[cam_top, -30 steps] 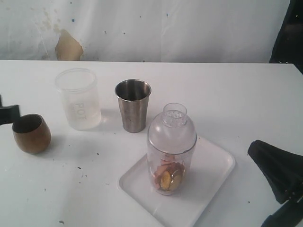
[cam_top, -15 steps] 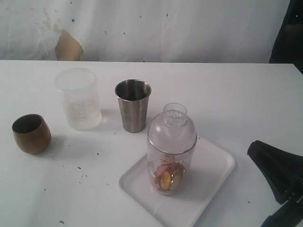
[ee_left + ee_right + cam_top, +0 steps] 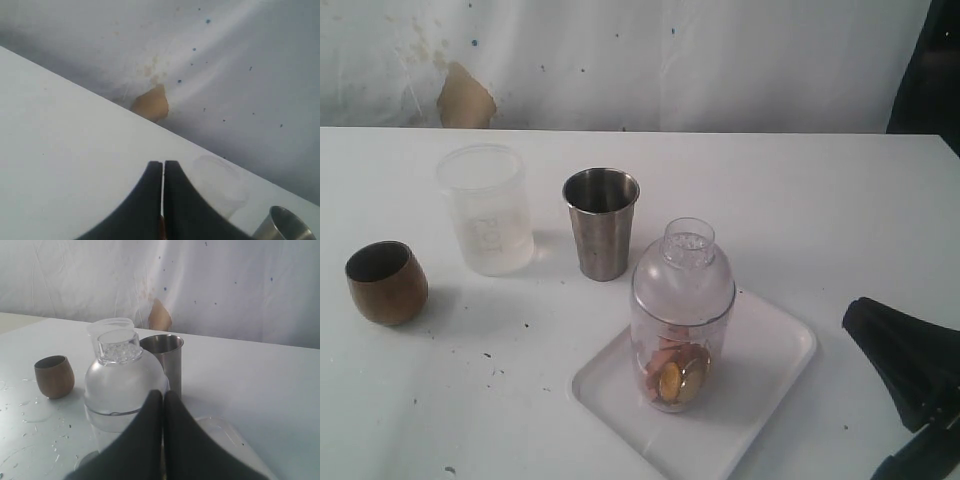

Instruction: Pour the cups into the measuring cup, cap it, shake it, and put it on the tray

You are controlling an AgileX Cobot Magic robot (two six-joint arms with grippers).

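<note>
The clear measuring cup [image 3: 682,330] stands upright on the white tray [image 3: 770,352], capped by its domed lid [image 3: 686,265], with orange and gold pieces inside. Left of the tray stand the brown-gold cup [image 3: 386,283], the frosted cup [image 3: 486,208] and the steel tumbler [image 3: 601,222], all upright. My right gripper [image 3: 850,318] sits shut and empty at the tray's right side, apart from the measuring cup [image 3: 117,385]. In its own wrist view my left gripper [image 3: 163,163] is shut, holds nothing, and points toward the frosted cup [image 3: 220,186]. It is outside the exterior view.
A stained white backdrop [image 3: 640,60] rises behind the white table [image 3: 800,200]. Dark specks and water drops [image 3: 30,410] dot the table near the brown-gold cup [image 3: 54,376]. The steel tumbler [image 3: 167,357] stands just behind the measuring cup.
A black part of the left arm at the exterior view's left edge has drawn out of sight. The cups, tray and right gripper have not moved.
</note>
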